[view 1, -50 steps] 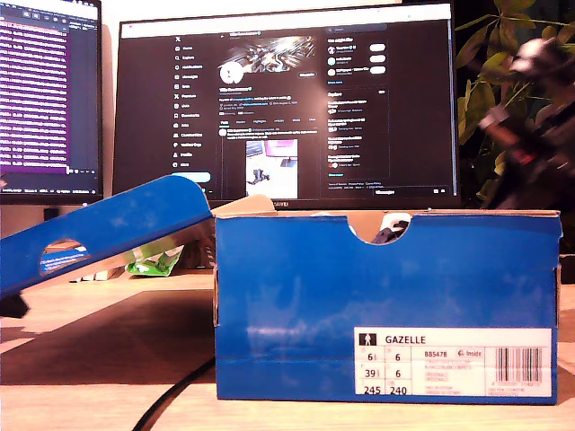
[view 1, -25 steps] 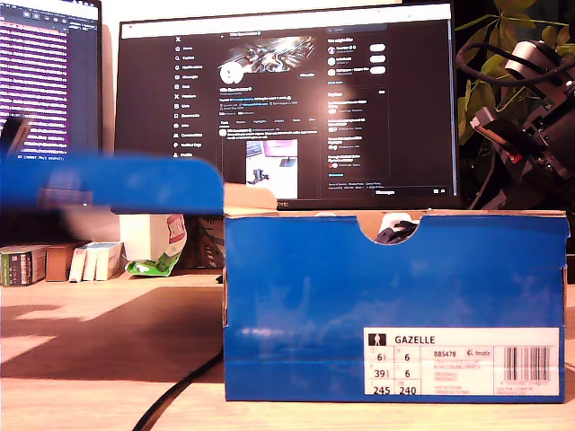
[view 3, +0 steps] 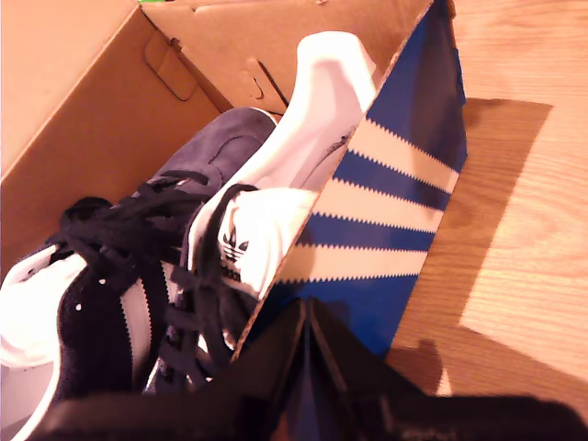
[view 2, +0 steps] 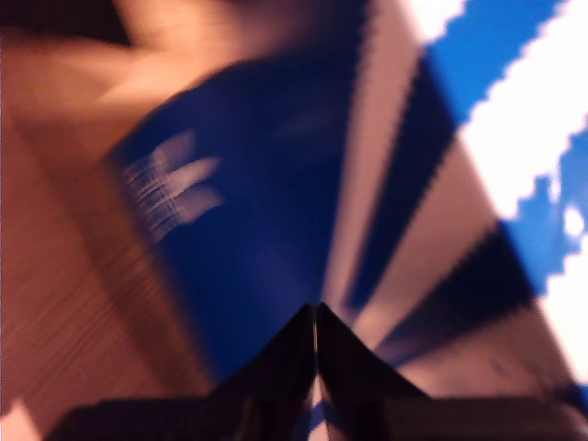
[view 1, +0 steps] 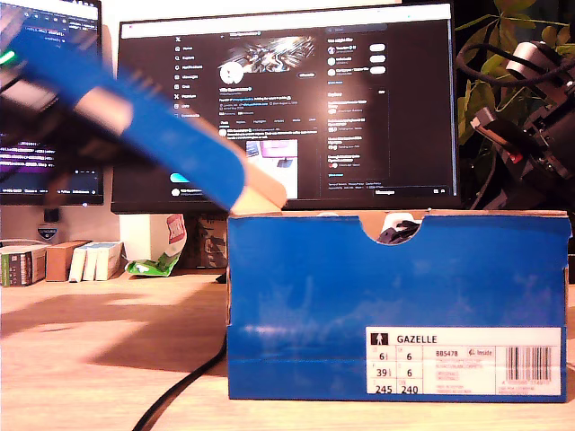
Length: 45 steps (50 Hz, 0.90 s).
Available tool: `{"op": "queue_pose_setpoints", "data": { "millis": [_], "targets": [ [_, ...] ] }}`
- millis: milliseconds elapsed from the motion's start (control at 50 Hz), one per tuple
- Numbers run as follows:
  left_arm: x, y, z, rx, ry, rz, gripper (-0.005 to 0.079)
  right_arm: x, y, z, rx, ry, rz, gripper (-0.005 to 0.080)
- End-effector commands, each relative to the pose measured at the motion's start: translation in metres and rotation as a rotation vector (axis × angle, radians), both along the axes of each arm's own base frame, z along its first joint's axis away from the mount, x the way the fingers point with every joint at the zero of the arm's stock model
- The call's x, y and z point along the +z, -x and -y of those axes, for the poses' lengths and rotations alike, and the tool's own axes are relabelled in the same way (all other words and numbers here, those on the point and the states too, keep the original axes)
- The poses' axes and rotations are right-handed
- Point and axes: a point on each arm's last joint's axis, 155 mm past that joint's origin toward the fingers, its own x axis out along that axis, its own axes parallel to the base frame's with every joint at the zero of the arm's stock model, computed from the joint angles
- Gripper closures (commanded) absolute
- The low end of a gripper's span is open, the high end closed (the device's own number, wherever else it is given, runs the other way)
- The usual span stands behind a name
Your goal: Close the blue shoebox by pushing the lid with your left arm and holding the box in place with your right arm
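Blue printed cardboard on the shoebox (view 1: 395,305), faintly sheeny outside, raw matt brown inside (view 3: 83,138), with a smooth white paper label (view 1: 463,361) stuck on the front. Same blue card on the lid (view 1: 135,112), brown and matt on its underside. Dark, soft, suede-like cloth on the shoes (view 3: 119,303), with smooth white trim and woven black laces (view 3: 184,220); matt, grained wood for the table (view 3: 514,230).

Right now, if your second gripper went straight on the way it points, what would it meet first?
Probably the shoebox wall: my second gripper, fingers shut, points at its striped side just ahead. The shoes lie beyond that wall, inside. Depth is unclear.
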Motion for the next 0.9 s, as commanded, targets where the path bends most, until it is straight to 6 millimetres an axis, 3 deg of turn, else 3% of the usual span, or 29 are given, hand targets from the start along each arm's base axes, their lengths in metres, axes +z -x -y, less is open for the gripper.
{"op": "queue_pose_setpoints", "data": {
  "millis": [0, 240, 420, 540, 620, 720, 880],
  "targets": [
    [0.006, 0.006, 0.016, -0.039, 0.006, 0.007, 0.0762, 0.002, -0.001, -0.004, 0.010, -0.010, 0.008, 0.0763],
    [0.035, 0.029, 0.070, -0.167, 0.024, 0.086, 0.0762, 0.024, -0.019, 0.009, -0.032, -0.013, 0.065, 0.0763],
    [0.043, 0.052, 0.111, -0.244, 0.022, 0.145, 0.0762, 0.068, -0.044, 0.032, -0.092, -0.010, 0.104, 0.0763],
    [0.045, 0.073, 0.134, -0.303, 0.025, 0.162, 0.0762, 0.100, -0.048, 0.033, -0.065, -0.041, 0.108, 0.0763],
    [0.040, 0.081, 0.141, -0.319, 0.006, 0.169, 0.0762, 0.119, -0.048, 0.028, -0.033, -0.066, 0.116, 0.0763],
    [0.034, 0.080, 0.141, -0.304, -0.026, 0.166, 0.0762, 0.130, -0.037, 0.015, 0.034, -0.113, 0.081, 0.0763],
    [0.023, 0.064, 0.127, -0.252, -0.083, 0.185, 0.0762, 0.115, -0.016, 0.002, 0.109, -0.128, -0.011, 0.0762]
  ]
}}
